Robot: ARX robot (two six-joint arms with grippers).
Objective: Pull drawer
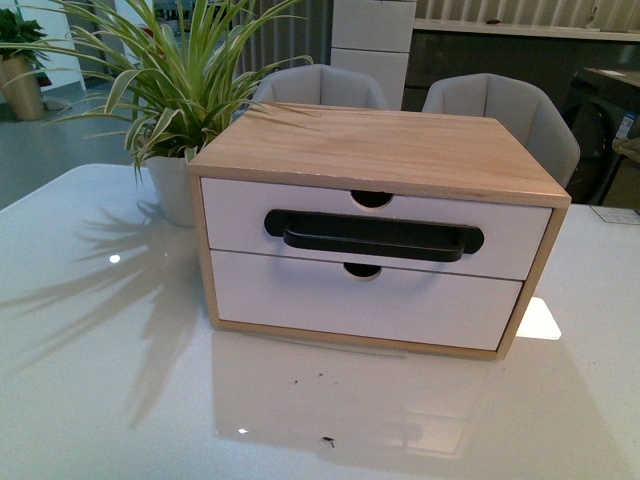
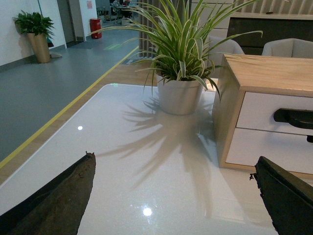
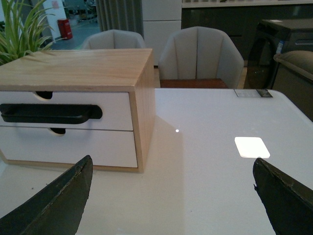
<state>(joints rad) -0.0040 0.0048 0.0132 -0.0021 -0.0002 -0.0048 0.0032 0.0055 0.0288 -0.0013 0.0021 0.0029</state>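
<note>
A light-wood cabinet (image 1: 390,150) stands on the white table (image 1: 100,380). Its upper drawer (image 1: 240,215) has a white front, a half-round notch in the top edge and a long black bar handle (image 1: 373,237); it sits flush, shut. The same drawer (image 3: 115,110) and handle (image 3: 49,113) show in the right wrist view, and the handle's end (image 2: 293,118) in the left wrist view. My left gripper (image 2: 173,166) is open over bare table, left of the cabinet. My right gripper (image 3: 173,169) is open over the table, right of the cabinet's front corner. Neither arm shows in the front view.
Below it sits a second white drawer front (image 1: 300,300) with a notch and no handle. A potted spider plant (image 1: 175,95) stands at the cabinet's left rear. Two grey chairs (image 1: 505,110) are behind the table. A white light reflects on the table to the right.
</note>
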